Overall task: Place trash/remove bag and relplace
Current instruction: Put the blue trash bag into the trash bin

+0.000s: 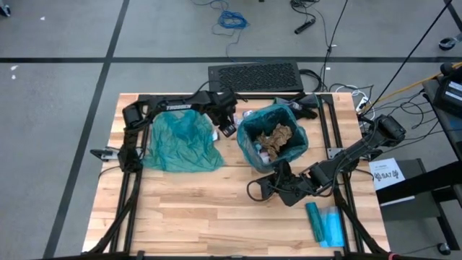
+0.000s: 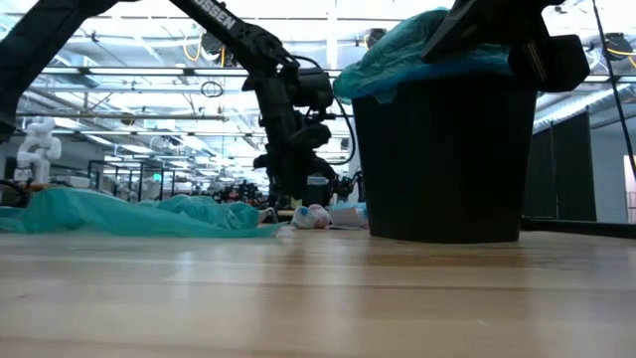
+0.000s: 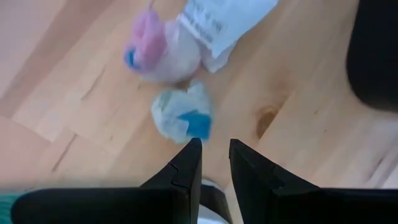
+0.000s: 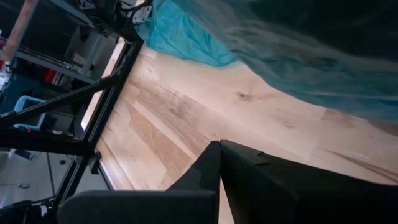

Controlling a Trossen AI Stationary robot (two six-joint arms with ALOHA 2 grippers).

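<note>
Beside the black bin's (image 1: 254,153) nine-o'clock side, left gripper (image 3: 214,149), slightly parted and empty, hangs over a small white-and-blue paper wad (image 3: 181,114): light, crushable, pinch mid-body. Right gripper (image 4: 219,149) is closed.

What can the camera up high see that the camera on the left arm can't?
Only the high view shows the bin with its teal liner and brown paper inside, the loose teal bag, the teal roll and the right gripper.
Only the left wrist view shows two paper wads clearly, ahead of the slightly parted left gripper.
Both show the wooden table.
</note>
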